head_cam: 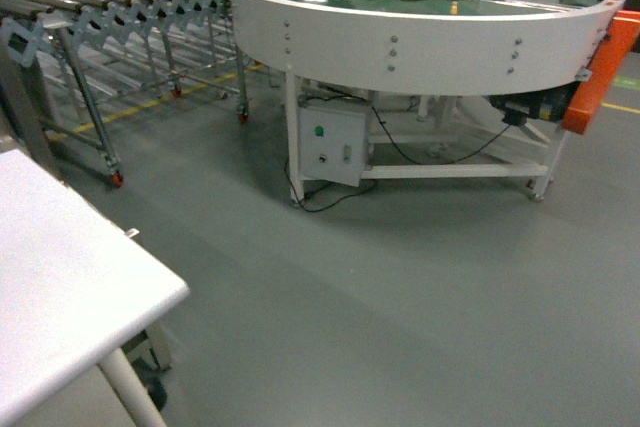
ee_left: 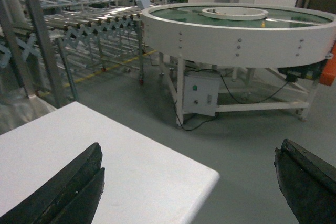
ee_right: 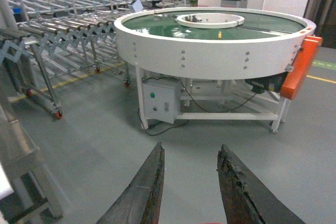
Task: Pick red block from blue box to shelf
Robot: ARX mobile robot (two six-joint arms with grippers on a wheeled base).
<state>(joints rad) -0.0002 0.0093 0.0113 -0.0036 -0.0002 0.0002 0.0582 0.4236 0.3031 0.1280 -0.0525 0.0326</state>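
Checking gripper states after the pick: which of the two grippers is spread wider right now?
The left gripper: its fingers sit at opposite edges of its wrist view, over the white table. The right gripper shows only a narrow gap.

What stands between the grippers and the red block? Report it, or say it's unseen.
Nothing: the right gripper holds the red block; no blue box shows in any view. The left gripper is open, empty, and the right gripper is nearly closed, both facing grey floor and the round conveyor; a white table lies under the left.

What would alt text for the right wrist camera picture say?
Two dark gripper fingers stand slightly apart over grey floor, facing a large round white turntable with a green top. A silver roller conveyor on wheeled legs stands at left.
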